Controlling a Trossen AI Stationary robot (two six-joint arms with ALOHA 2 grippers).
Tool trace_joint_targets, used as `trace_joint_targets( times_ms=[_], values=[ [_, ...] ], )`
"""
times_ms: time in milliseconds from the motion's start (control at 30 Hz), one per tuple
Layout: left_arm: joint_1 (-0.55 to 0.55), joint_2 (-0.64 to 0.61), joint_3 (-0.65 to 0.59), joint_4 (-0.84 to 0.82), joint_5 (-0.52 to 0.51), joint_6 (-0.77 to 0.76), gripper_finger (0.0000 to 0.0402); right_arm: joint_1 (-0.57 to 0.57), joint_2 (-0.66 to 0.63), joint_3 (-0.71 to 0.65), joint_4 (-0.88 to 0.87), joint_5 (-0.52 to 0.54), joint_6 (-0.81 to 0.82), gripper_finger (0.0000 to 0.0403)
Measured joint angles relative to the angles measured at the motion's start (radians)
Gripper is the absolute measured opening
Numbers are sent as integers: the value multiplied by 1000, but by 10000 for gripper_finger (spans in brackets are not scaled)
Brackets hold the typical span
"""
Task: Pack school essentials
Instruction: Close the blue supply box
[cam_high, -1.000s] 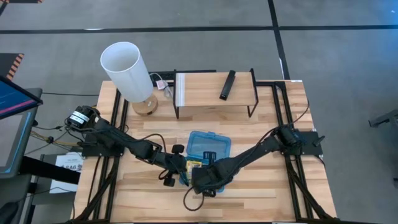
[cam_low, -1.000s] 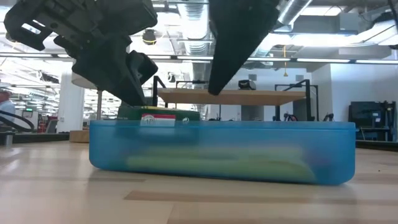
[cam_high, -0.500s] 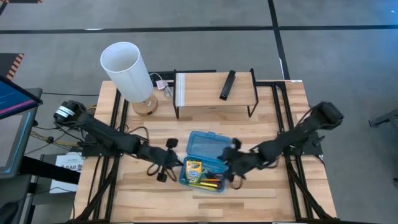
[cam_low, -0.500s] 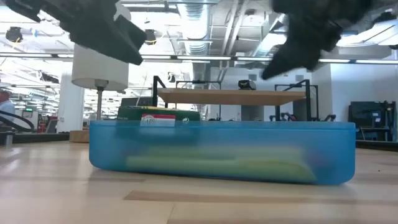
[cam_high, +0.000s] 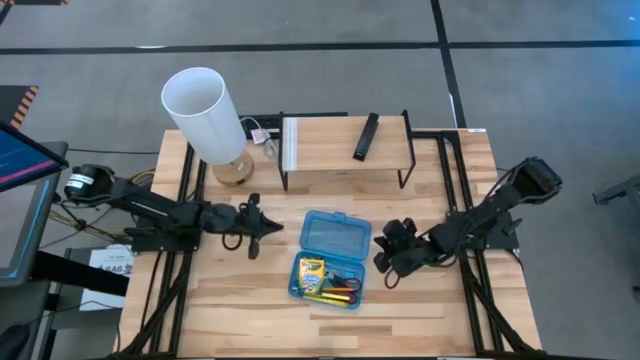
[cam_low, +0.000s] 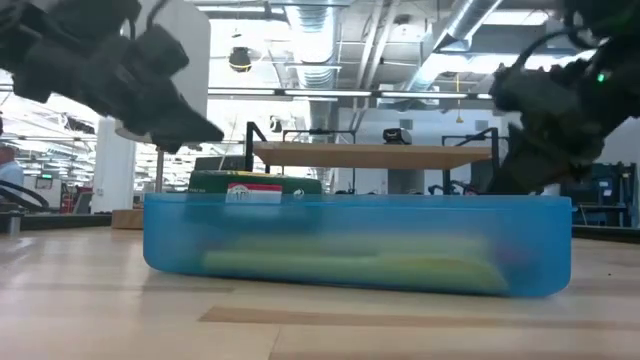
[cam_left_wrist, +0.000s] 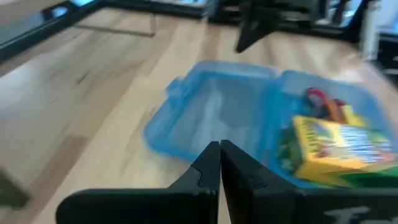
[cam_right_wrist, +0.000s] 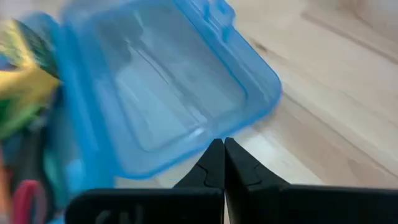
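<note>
Blue plastic case (cam_high: 330, 257) sits mid-table, hinged flat open; both your grippers are off it, one each side. Left gripper (cam_left_wrist: 220, 163): jaws pressed together, tips touching, nothing held. Case lies just ahead of those tips, its empty lid half (cam_left_wrist: 211, 118) to the left, filled half beside it to the right. Right gripper (cam_right_wrist: 223, 160): jaws likewise together, empty; the lid's free corner sits just ahead of its tips, base off to one side.

Contents: yellow-green crayon box (cam_high: 311, 272) lies in the base on the left-gripper side, red-handled scissors (cam_high: 345, 284) beside it on the right-gripper side, plus yellow and orange pieces I can't sort out between them. In the low view the crayon box (cam_low: 255, 184) stands proud of the case wall. Nothing else of the school set shows loose on the table, so my judgement: packing is done bar closing the lid.

Risks, as I judge them:
- Lid fouls on the proud crayon box, won't latch. Cause: box lying high. Press it down first.
- Case skids or spins when you flip the lid one-handed. Cause: light plastic on smooth wood, base not braced. Hold the base w/ one gripper.
- Closed tips slip off the lid edge. Cause: jaws shut, no grip available. Open up, or hook under the edge.
- Scissor handles catch the rim. Hard to tell how high they sit; check.

Lamp (cam_high: 207, 118) and shelf (cam_high: 345, 145) stand well beyond both jaws, no hazard.
</note>
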Motion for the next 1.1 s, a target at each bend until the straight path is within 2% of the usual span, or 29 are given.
trace_joint_targets(
  times_ms=[267,533,733,900,1100],
  values=[
    [95,116,-3,7,38,-11,0,-93,100,1,44,-81,-4,10],
    [161,324,15,140,144,-40,0,-161,163,1,135,-145,-90,10],
    [178,460,77,156,187,-44,0,-185,158,1,171,-169,-143,10],
    [192,511,104,158,202,-47,0,-192,157,1,200,-169,-172,10],
    [198,513,106,159,203,-68,0,-192,157,1,223,-168,-202,10]
  ],
)
